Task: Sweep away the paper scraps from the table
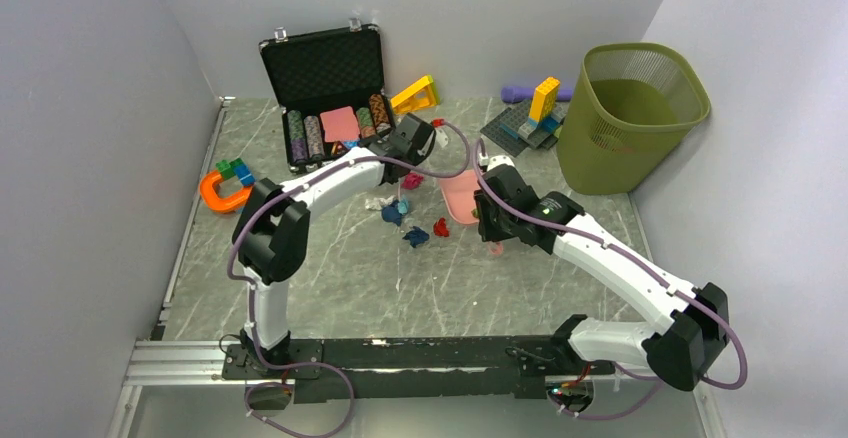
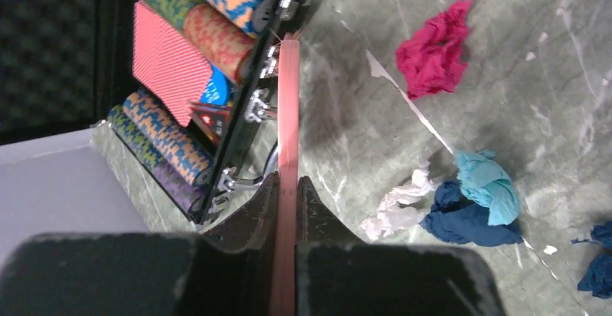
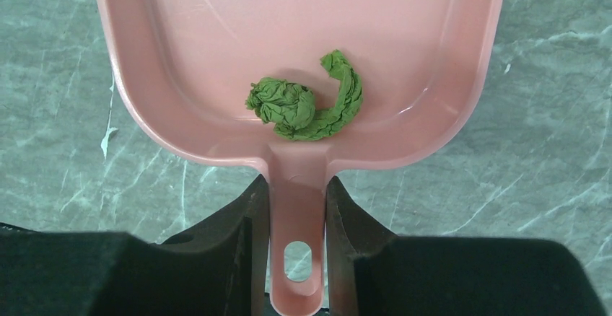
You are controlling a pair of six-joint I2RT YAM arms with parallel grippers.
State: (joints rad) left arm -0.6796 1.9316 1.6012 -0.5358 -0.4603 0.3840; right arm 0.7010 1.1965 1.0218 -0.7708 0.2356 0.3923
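— The left fingers (image 2: 249, 218)?
— Clamped on a pink brush (image 2: 289, 99), just beside the chip case (image 2: 216, 42).
— And the paper scraps (image 2: 433, 49)?
— Magenta, white, teal and navy wads lie loose on the worktop (image 2: 548, 78), right of that brush.
— The right fingers (image 3: 231, 222)?
— Gripping the handle of the pink dustpan (image 3: 216, 34); one green scrap (image 3: 303, 107) lies inside it.

Your worktop (image 1: 330, 288) is grey-green marble with thin white veins. At its middle lie loose paper scraps (image 1: 415, 237) in magenta, teal, navy and white. Along the back stand an open black case (image 1: 325, 68), a block plate (image 1: 515, 130) and a green bin (image 1: 610, 148). At the left sits an orange horseshoe toy (image 1: 215, 196).
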